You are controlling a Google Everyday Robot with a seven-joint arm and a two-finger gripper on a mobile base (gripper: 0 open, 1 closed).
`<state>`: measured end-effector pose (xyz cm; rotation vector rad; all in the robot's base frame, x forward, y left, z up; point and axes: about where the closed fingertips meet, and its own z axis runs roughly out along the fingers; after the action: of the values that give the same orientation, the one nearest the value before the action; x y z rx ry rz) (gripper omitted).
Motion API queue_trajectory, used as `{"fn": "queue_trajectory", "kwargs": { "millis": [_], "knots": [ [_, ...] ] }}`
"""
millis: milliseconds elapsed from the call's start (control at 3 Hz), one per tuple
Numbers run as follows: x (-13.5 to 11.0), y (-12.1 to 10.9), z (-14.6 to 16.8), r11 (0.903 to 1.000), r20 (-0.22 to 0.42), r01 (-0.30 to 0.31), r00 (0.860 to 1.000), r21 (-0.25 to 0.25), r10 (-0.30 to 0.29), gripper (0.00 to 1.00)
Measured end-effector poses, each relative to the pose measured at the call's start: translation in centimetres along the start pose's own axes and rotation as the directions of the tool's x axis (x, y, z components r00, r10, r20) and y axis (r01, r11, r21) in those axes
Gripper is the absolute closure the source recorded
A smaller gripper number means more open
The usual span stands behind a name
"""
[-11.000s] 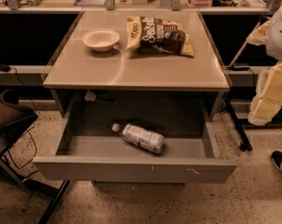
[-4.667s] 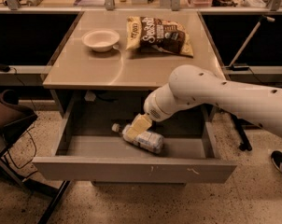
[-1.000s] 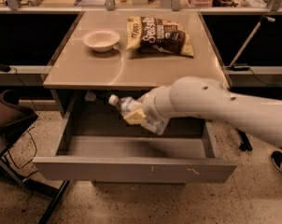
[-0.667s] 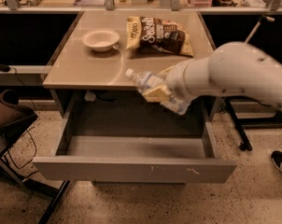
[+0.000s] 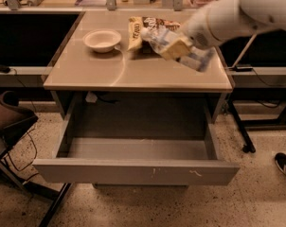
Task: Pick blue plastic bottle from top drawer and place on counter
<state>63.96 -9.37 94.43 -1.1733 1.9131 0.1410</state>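
Bottle (image 5: 199,60) clamped in my claw (image 5: 176,47), held above the counter (image 5: 110,72). Open drawer (image 5: 133,171) sits well below my claw. Snack bag (image 5: 136,30) just behind it, bowl (image 5: 102,39) off to its left. Step in hand: placing. Next move, as I judge it: lower onto bare top, then release.

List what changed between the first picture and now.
The gripper went into the top drawer, took hold of the blue plastic bottle and carried it up over the counter. The drawer stayed open; the white bowl and snack bag did not move.
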Motion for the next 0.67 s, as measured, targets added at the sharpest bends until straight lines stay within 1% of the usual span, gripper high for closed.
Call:
{"fn": "queue_trajectory", "kwargs": {
  "millis": [333,667],
  "knots": [
    [-5.7,-0.9,5.7,0.999,-0.011,-0.018,1.0,-0.041,0.018,1.0],
    [-9.2,2.6,14.3,0.985,0.014,-0.025,1.0,-0.171,0.027,1.0]
  ]
}}
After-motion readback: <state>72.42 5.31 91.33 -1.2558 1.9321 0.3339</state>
